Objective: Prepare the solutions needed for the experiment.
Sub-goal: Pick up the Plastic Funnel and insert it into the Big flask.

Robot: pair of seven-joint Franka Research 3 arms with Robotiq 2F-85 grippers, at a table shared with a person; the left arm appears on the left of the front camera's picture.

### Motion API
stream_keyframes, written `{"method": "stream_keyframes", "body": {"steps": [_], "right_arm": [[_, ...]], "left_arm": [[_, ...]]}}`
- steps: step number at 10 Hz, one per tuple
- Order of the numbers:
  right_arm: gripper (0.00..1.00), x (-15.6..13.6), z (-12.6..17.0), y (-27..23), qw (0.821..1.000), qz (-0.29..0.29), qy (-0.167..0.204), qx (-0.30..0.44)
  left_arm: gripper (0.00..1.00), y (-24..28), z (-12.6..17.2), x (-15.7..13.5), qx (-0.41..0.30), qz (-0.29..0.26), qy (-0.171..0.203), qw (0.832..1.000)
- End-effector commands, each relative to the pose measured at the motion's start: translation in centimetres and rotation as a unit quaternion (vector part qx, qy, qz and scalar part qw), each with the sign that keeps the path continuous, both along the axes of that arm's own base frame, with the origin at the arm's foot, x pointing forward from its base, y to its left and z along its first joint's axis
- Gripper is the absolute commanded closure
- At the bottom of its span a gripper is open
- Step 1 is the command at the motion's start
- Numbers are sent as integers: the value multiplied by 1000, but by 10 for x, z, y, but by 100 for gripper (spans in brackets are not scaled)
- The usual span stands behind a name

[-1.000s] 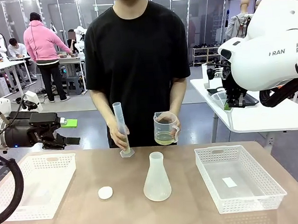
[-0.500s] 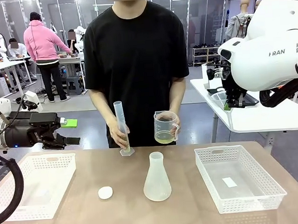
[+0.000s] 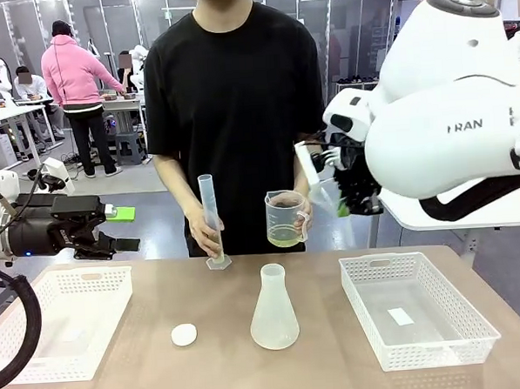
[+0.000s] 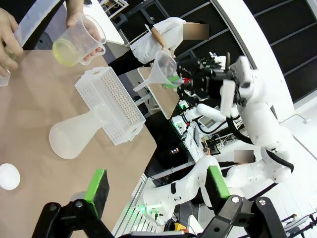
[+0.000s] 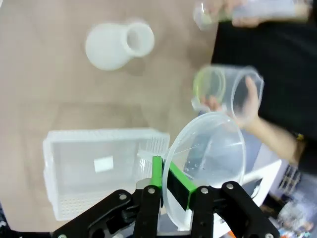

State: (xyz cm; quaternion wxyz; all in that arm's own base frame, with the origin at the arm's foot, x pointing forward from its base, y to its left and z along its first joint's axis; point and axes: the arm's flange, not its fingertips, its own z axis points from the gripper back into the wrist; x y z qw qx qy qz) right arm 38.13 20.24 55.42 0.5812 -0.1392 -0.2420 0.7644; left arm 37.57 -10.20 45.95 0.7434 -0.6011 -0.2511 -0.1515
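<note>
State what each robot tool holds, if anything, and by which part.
The right tool pinches a clear funnel by the rim of its wide mouth; the left tool is open and holds nothing.

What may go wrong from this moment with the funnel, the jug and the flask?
The right tool pinches the clear plastic funnel only at its rim; it might slip or tilt.
The funnel hangs close to the person's hand holding the clear handled jug of yellow-green liquid; a bump could spill it.
The frosted conical flask stands free with a narrow neck; a badly aimed funnel could tip it.
</note>
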Motion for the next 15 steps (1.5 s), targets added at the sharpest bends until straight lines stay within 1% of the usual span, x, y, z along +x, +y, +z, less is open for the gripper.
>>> {"method": "stream_keyframes", "body": {"steps": [1, 2, 4, 5, 6, 8, 9, 10, 11, 15], "right_arm": [[94, -26, -6, 5, 993, 109, -30, 32], [94, -32, -5, 13, 989, 139, -43, 42], [94, -39, -4, 29, 980, 189, -25, 60], [94, -42, -4, 36, 977, 202, -19, 58], [94, -39, -3, 39, 974, 213, -17, 72], [94, -32, 1, 44, 971, 221, -21, 88], [94, -31, 3, 45, 968, 235, -21, 87], [94, -31, 4, 43, 967, 242, -35, 78], [94, -41, 2, 45, 974, 210, -23, 77], [94, -39, 3, 45, 974, 214, -28, 72]], "left_arm": [[0, -1, 2, -2, 3, -5, 4, 1000], [0, -1, 2, -2, 3, -5, 4, 1000], [0, -1, 2, -2, 3, -5, 4, 1000], [0, -1, 2, -2, 3, -5, 4, 1000], [0, -1, 2, -2, 3, -5, 4, 1000], [0, -1, 2, -2, 3, -5, 4, 1000], [0, -1, 2, -2, 3, -5, 4, 1000], [0, -1, 2, -2, 3, -5, 4, 1000], [0, -1, 2, -2, 3, -5, 4, 1000], [0, -1, 2, -2, 3, -5, 4, 1000]]}}
